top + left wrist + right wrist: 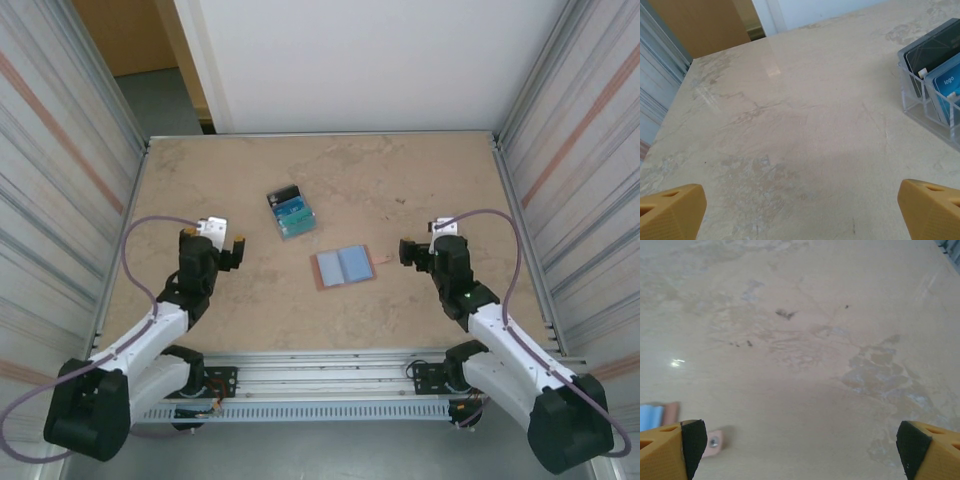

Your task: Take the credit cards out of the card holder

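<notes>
Jaws gaping wide and empty, both arms are flanking the open card holder; pinning one flap while sliding cards out looks wisest.

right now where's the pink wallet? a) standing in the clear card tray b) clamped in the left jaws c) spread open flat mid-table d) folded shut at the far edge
C: the card holder lies spread open on the table, blue-grey lining up, with nothing gripping it.
</notes>
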Robot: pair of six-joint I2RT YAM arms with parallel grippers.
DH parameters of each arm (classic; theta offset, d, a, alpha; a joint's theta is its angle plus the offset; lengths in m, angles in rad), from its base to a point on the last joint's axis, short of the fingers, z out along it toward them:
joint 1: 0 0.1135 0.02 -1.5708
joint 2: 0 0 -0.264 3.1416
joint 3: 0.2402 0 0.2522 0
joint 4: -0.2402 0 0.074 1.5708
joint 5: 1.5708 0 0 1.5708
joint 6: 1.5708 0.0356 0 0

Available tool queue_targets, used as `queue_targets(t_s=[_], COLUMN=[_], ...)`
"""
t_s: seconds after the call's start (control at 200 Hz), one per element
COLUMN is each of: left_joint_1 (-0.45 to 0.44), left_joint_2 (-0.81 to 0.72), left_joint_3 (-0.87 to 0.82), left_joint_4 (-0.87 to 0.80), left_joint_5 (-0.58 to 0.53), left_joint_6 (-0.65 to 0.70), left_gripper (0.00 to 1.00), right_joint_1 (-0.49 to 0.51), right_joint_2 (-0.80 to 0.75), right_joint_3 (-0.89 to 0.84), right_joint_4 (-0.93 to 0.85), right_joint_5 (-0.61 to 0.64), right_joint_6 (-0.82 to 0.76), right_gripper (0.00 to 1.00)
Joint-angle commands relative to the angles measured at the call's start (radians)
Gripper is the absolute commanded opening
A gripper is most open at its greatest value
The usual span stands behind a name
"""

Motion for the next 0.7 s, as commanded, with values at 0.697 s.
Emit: queue_targets(t_s=[0.697], left_joint_1=[0.197], left_joint_2=[0.514], left_joint_3=[-0.051], left_joint_4=[0.699], left_joint_5=[0.324], left_joint_6=[0.020], left_gripper=[0.99], right_joint_1=[-0.288], right_joint_2=[0.437], right_joint_3=[-0.032], right_joint_4=[0.647], right_joint_5=[-0.233], right_joint_6=[-0.111], right_gripper=[0.99])
